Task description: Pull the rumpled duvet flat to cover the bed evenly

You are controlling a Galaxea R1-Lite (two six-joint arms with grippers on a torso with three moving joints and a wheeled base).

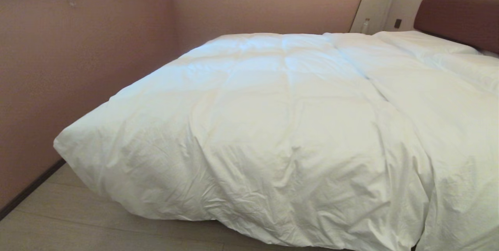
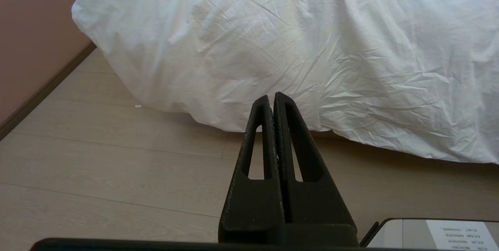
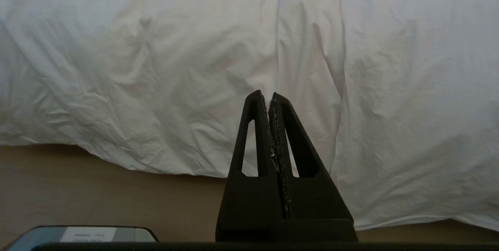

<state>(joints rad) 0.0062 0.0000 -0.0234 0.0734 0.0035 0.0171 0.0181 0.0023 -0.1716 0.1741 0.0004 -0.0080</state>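
broadly, the duvet (image 1: 273, 126) lay spread over most of the bed (image 1: 460, 17), reaching from near the pillows (image 1: 425, 44) by the headboard to the foot, and it hung over the near edge almost to the floor (image 1: 78, 220). its surface was fairly flat, with big quilted squares showing. a long fold line ran from the far side toward the near side on the robot's right side, where one layer appeared to lap over another, and the draped near edge was creased and hung unevenly. judged from this, most of the spreading was done; what remained was to pull out that lapped fold and even the overhang. the left gripper (image 2: 271, 97) was fully closed and held nothing, hovering above the floor just short of the hanging edge near the bed's left corner. the right gripper (image 3: 268, 96) was likewise closed and empty, facing the drape near the fold. neither arm appeared in the head view.
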